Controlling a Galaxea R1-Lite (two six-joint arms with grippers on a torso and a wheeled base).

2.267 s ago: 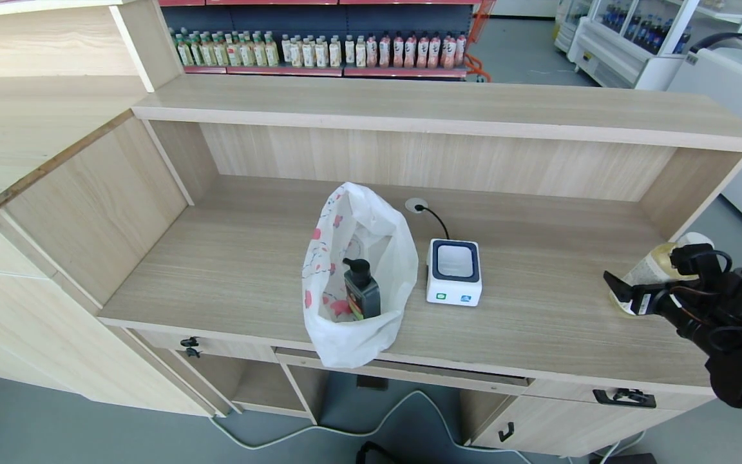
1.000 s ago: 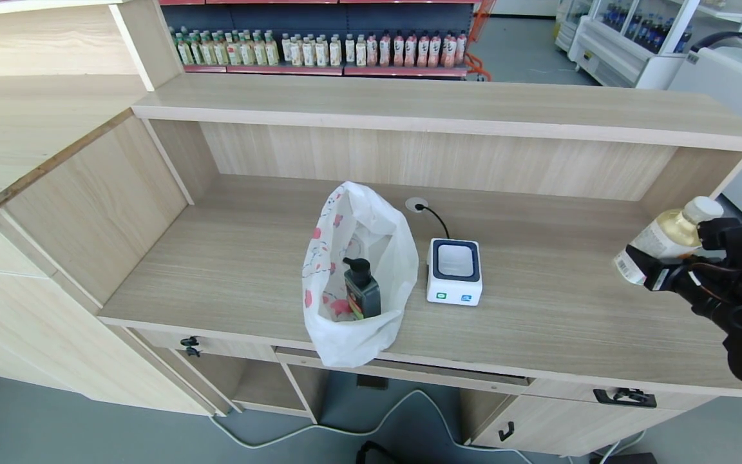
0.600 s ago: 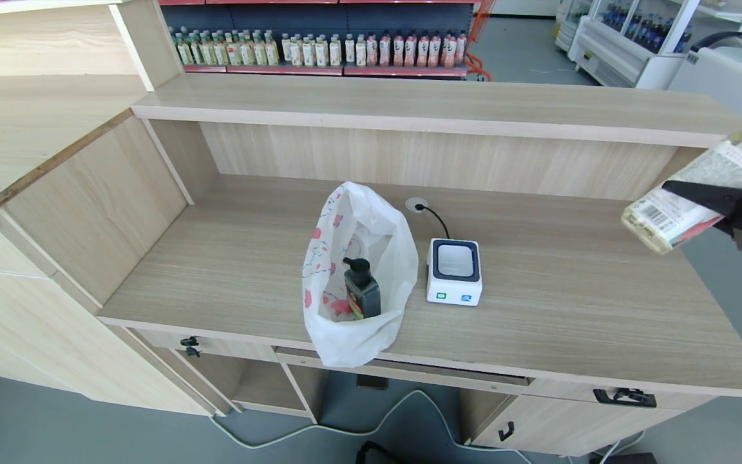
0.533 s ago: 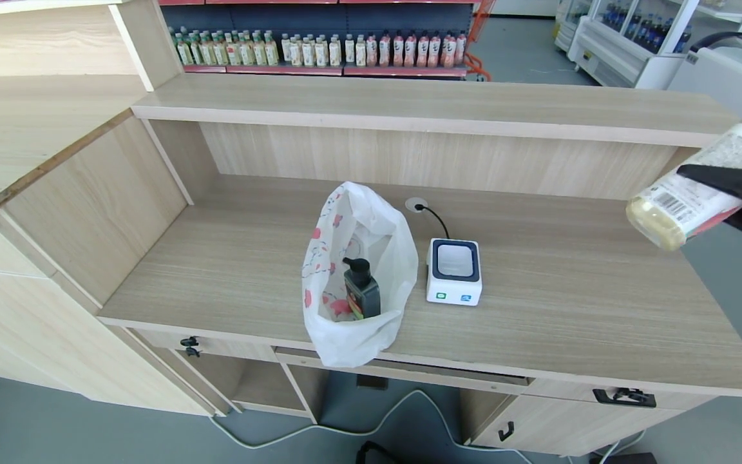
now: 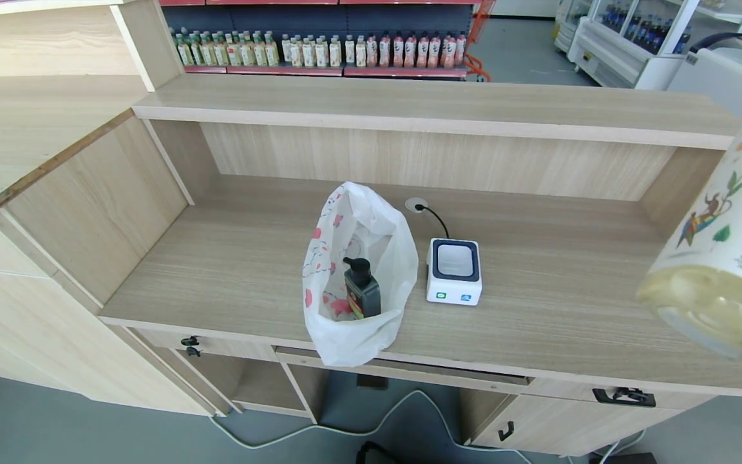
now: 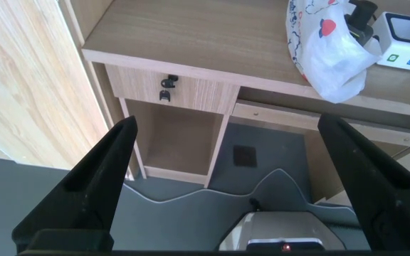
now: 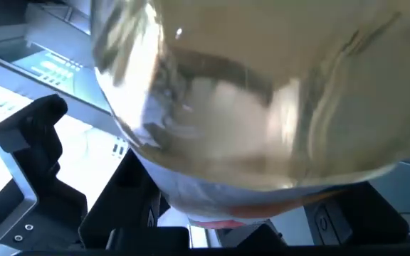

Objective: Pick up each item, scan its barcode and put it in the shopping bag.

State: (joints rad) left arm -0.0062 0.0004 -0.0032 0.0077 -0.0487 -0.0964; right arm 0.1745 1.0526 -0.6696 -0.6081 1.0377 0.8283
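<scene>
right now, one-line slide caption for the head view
Drink bottle looms close at right; on the counter, scanner beside the shopping bag, pump bottle already inside.

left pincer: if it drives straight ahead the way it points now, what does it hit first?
Probably the front of the counter: the left pincer, open, aims at the open cubby under the drawer, near its upright panel. Depth is unclear. The shopping bag lies off that line.

Head above counter, left wrist low, bag shared

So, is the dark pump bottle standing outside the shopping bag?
No, the dark pump bottle stands upright inside the open shopping bag.
</scene>
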